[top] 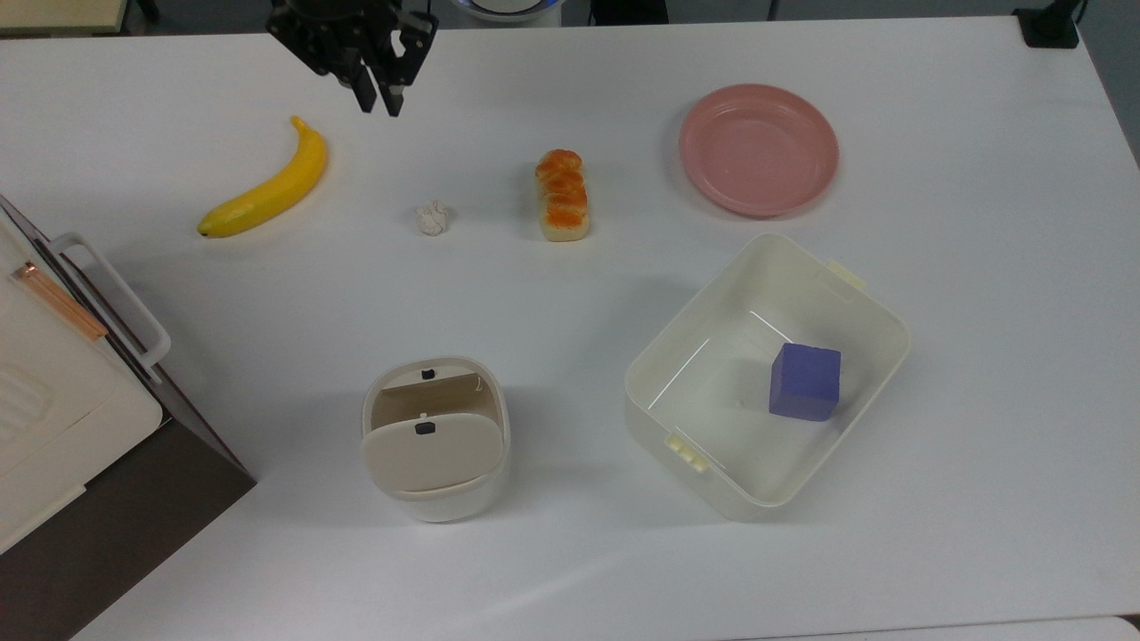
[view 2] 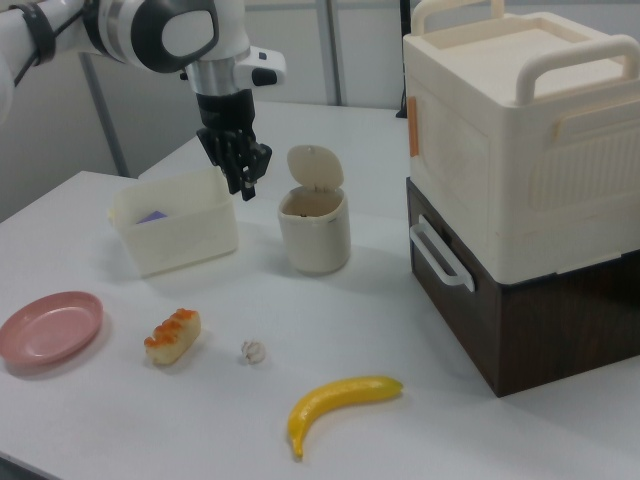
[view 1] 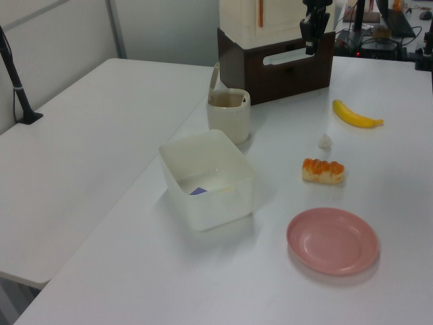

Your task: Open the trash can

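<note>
A small cream-white trash can (top: pixel 435 441) stands upright on a white table (top: pixel 570 552), toward the bottom edge in the top view and left of the table's middle. The can has a rounded-square body and a beige flip lid (top: pixel 429 451), which is raised and stands up from one side, leaving the tan interior (top: pixel 434 402) open to view. A small dark button (top: pixel 427 373) sits on the rim opposite the lid. In the right view the lid (view 2: pixel 315 166) rises above the mouth of the can (view 2: pixel 314 232).
</note>
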Robot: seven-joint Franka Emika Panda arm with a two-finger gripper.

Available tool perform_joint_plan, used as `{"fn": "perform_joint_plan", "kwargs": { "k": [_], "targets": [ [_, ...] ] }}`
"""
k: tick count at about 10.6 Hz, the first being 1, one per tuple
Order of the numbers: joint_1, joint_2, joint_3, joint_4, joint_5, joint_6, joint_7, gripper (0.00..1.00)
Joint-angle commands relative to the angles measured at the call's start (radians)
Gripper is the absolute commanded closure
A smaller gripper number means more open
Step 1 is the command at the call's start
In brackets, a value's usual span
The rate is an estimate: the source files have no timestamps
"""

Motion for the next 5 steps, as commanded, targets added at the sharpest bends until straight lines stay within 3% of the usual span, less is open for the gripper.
{"fn": "perform_joint_plan", "kwargs": {
  "k": [1, 2, 5],
  "targets": [
    [0.025, -0.078, -0.010, -0.044, -0.047, 0.004, 0.000, 0.00],
    [0.031, -0.082, -0.009, -0.046, -0.090, -0.005, 0.000, 0.00],
    [0.035, -0.101, -0.010, -0.044, -0.103, -0.022, -0.002, 0.00]
  ]
}}
